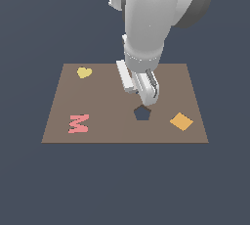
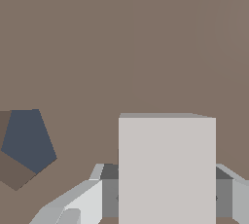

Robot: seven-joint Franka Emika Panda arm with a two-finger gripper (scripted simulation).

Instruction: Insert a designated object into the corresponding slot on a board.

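Light grey block [image 2: 167,169] is seen between the gripper [image 2: 165,194] fingers [image 2: 78,203], clamped from both sides, low over the board [image 1: 63,101]. In the exterior view the block is hidden behind the fingers, centre frame. Pentagon cut-out [image 1: 142,113] lies just below; orange diamond [image 1: 181,121] lower right, pink M [image 1: 78,123] lower left, yellow heart [image 1: 84,72] upper left.

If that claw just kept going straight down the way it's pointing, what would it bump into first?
Most likely the brown board, touched first by the grey block between the gripper's fingers. The pentagon hole lies just beside that line, though depth is hard to judge.
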